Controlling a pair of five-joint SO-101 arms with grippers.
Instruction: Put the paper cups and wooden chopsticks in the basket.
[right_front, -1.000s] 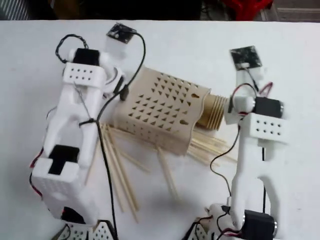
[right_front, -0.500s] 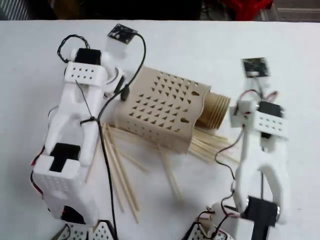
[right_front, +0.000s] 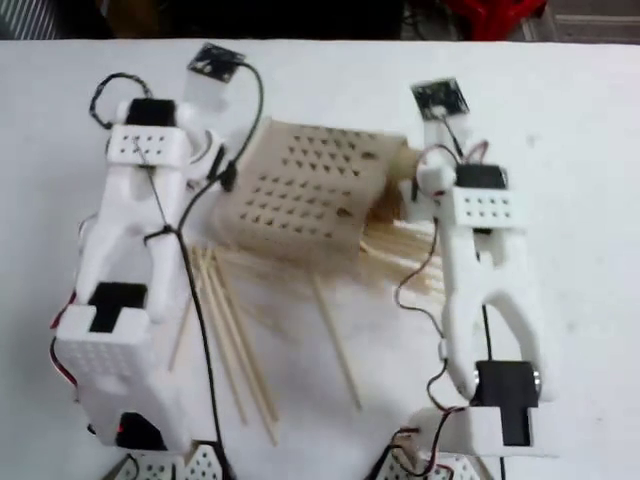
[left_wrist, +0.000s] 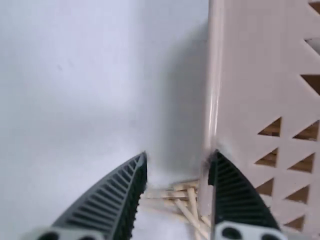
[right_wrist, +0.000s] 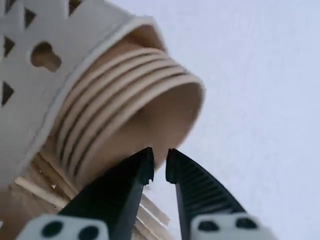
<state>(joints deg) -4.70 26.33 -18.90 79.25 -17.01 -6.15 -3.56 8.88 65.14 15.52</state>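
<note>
The bench (right_front: 560, 120) carries everything, and the largest thing on it is the basket (right_front: 310, 190), lying on its side between the two arms. Its closed end sits directly ahead of the left claw (left_wrist: 180, 160), and its mouth faces the right claw (right_wrist: 159, 155).

The left claw is spread wide. One finger sits against the basket's edge, the other is out over bare bench, and nothing is held between them. The right claw is pressed nearly together with only a slit left. I see nothing caught in it.

The nested stack of paper cups (right_wrist: 145, 100) sticks partly out of the basket's mouth, with its outermost rim just ahead of the right claw's tips. The wooden chopsticks (right_front: 240, 350) lie loose on the bench. Some fan out behind the left claw, a few show just past its tips (left_wrist: 180, 197), and others sit under the cups, below the right claw.

I judge the main risk to be the tipped basket. A push on the cups from the right claw could slide the whole basket instead of seating the stack, unless the left claw braces it. Righting the basket could spill the cups out. The chopsticks lie flat and thin, so a claw may skid over them or scatter them further.
</note>
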